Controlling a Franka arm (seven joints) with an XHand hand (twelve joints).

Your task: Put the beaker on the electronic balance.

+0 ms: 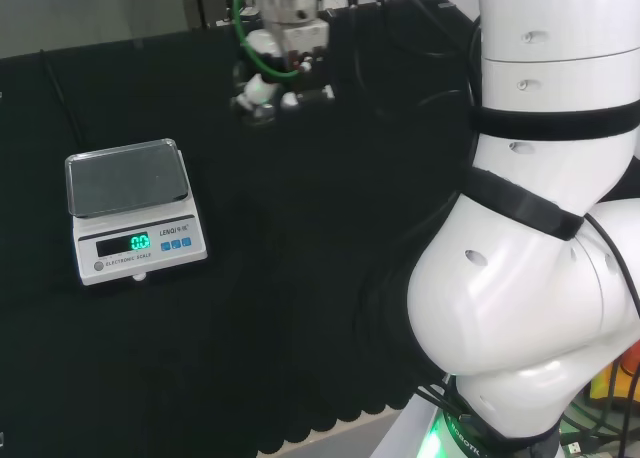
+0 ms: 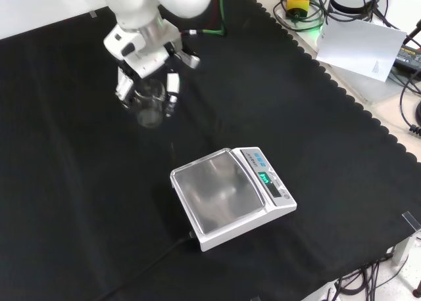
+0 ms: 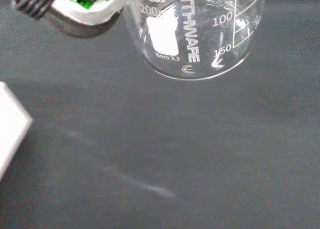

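Beaker [image 2: 150, 102] in the hand [image 2: 146, 69], up off the cloth.
Front view has the fingers [image 2: 172, 87] wrapped round the clear glass, holding it upright above the black worktop [image 2: 79, 202]. The balance [image 2: 231, 196] sits well apart, lower right of it, pan bare, display lit green.

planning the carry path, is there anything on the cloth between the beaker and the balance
Nothing: in the front view the stretch between the beaker, held in the robot hand, and the balance is bare black cloth.
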